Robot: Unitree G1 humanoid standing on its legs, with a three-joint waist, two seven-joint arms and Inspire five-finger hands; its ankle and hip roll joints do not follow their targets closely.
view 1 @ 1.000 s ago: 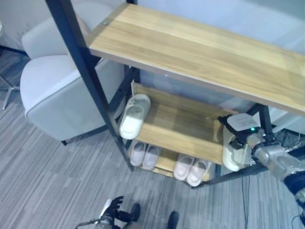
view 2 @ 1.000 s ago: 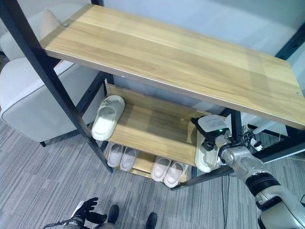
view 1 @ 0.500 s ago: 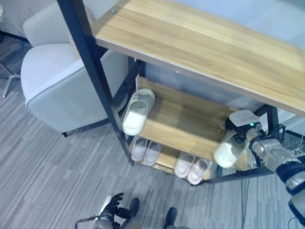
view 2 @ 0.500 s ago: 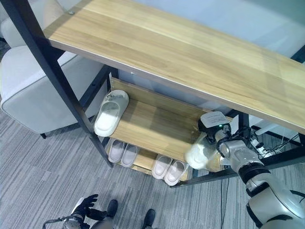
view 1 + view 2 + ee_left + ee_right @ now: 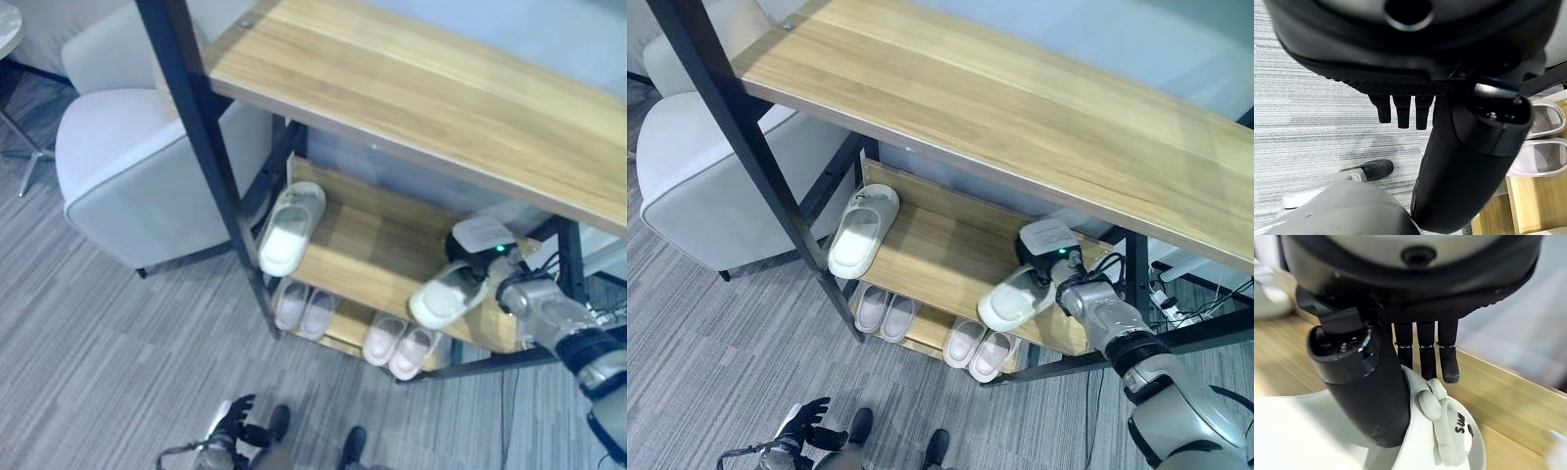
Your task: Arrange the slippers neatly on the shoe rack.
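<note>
The white slipper (image 5: 1014,299) in the right hand (image 5: 1065,278) has moved: a second ago it lay heel toward the robot at the right end of the middle shelf (image 5: 940,257), and now it is swung round, lying across the shelf's front edge with its heel pointing left and toward the robot. The fingers (image 5: 1448,363) and thumb are curled round its front strap, seen close in the right wrist view. I judge the slipper is being carried leftward to join its mate, so the pairing is under way but not done.

Nearest, the left hand (image 5: 230,428) hangs low over the grey carpet (image 5: 88,352), fingers relaxed and holding nothing. On the bottom shelf sit two pairs of pale pink slippers (image 5: 302,309). Farther up, the mate slipper (image 5: 862,230) lies at the middle shelf's left end, well apart from the held one.

A dark print shows on the held slipper's strap charm; I leave it unread.
</note>
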